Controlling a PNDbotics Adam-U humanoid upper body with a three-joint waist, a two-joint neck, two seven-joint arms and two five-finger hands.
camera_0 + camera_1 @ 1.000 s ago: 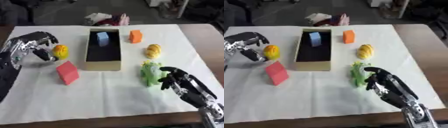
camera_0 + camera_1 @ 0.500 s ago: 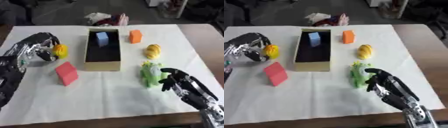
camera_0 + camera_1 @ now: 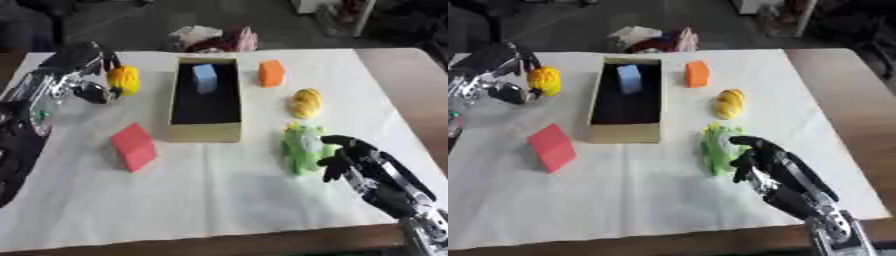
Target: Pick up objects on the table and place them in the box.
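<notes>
Left hand (image 3: 83,75), since earlier, had carried the yellow-orange object (image 3: 123,80), fingers curled round it, up and boxward; it should clear the box (image 3: 205,131) wall before release.

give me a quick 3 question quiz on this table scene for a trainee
1. True or false: the box already holds a blue block.
2. Which thing is the left hand closing on?
A. the red block
B. the yellow round object
C. the orange block
3. Fill in: the right hand is right beside the ____ toy.

Key: 1 true; 2 B; 3 green
</notes>
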